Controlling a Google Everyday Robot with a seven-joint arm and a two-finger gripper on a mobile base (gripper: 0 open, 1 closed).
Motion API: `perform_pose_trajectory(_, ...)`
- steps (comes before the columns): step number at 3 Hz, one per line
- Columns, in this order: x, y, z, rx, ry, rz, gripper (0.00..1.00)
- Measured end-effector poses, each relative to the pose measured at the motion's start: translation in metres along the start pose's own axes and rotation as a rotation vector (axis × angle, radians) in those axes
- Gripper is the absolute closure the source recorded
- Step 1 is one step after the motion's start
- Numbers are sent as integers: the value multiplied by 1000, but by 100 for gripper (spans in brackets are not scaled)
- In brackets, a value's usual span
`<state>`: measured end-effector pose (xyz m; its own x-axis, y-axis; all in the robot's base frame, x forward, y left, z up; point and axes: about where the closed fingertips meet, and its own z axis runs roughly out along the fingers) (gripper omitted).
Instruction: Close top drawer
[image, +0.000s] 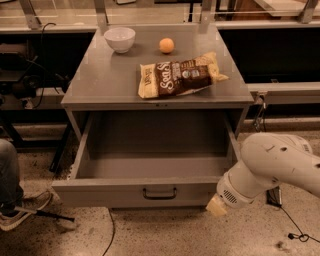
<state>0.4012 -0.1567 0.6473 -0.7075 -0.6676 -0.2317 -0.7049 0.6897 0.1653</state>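
Note:
The top drawer (100, 192) of the grey metal cabinet is pulled far out and looks empty inside. Its flat front faces me, with a small dark bar handle (159, 193) at its centre. My white arm (270, 167) comes in from the right, low by the floor. My gripper (216, 206) shows as a pale tan tip at the arm's end, right by the lower right corner of the drawer front. No other drawers are in view.
On the cabinet top (100, 85) lie a white bowl (120, 38), an orange (166, 45) and a brown chip bag (180, 76). A person's leg and shoe (15, 212) are at the left. Cables (292, 232) lie on the speckled floor at the right.

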Motion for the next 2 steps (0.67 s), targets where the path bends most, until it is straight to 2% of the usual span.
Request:
perform_pose_trajectory(1, 0, 0, 0, 0, 0, 0, 100)
perform_pose_trajectory(2, -28, -22, 4, 55, -95, 13, 100)
